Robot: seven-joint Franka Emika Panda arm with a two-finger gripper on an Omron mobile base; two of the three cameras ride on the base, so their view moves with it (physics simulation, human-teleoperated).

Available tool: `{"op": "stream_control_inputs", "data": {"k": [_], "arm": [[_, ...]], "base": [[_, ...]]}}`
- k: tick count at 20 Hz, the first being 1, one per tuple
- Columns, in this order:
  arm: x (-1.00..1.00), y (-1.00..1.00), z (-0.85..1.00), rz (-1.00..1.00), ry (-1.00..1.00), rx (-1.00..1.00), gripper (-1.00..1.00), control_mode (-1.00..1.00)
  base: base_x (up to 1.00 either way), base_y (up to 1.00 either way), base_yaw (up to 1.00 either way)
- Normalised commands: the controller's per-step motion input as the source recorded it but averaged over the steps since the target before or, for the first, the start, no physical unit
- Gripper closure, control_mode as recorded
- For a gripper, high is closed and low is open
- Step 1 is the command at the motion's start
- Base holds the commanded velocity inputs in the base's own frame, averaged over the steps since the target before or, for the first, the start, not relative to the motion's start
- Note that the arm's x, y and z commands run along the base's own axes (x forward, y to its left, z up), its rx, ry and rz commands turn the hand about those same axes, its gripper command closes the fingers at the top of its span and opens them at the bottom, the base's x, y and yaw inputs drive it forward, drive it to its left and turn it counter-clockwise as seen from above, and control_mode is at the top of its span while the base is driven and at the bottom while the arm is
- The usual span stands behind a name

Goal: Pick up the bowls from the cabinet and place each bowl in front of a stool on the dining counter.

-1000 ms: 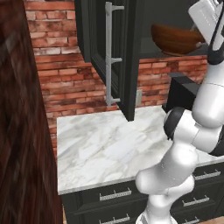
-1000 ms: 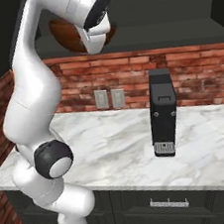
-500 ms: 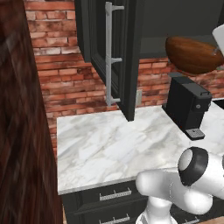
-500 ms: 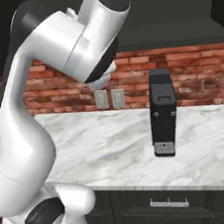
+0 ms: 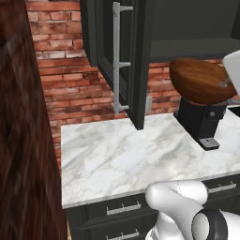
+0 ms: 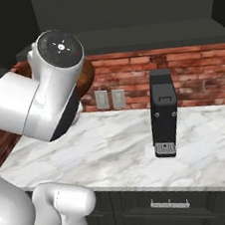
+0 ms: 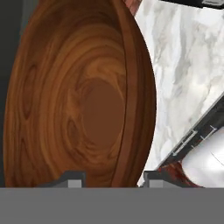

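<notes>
A dark brown wooden bowl [image 5: 200, 86] hangs tilted in the air below the open shelf of the cabinet [image 5: 197, 28] and just above a black coffee machine. My gripper [image 5: 225, 84] holds it from the right by the rim. In the hand view the bowl [image 7: 83, 100] stands on edge, and my gripper [image 7: 113, 179] is shut on its rim with one fingertip inside and one outside. In the right base view part of the bowl [image 6: 87, 77] shows behind my arm. The stool and the dining counter are out of view.
The cabinet door [image 5: 136, 61] stands open to the left of the bowl. A black coffee machine [image 6: 163, 113] stands on the marble counter [image 5: 117, 159] against a brick backsplash [image 6: 190, 74]. Black drawer fronts [image 6: 169, 205] run below. A dark wood panel [image 5: 23, 140] is at the far left.
The bowl has come out of the cabinet shelf and down toward the coffee machine, tilting as it went. My arm has folded lower.
</notes>
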Motion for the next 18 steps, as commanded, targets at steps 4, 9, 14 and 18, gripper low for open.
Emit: {"op": "stream_control_inputs", "data": {"k": [4, 9, 14, 18], "arm": [[-0.29, -0.02, 0.04, 0.0, 0.34, -0.02, 1.0, -1.0], [-0.25, 0.0, -0.01, 0.0, 0.23, -0.01, 1.0, -1.0], [-0.06, 0.05, -0.1, 0.0, 0.09, -0.04, 1.0, -1.0], [0.0, 0.0, 0.0, 0.0, 0.0, 0.0, 1.0, 1.0]], "base": [[0.0, 0.0, 0.0], [0.0, 0.0, 0.0], [0.0, 0.0, 0.0], [-0.65, -0.05, -0.1]]}}
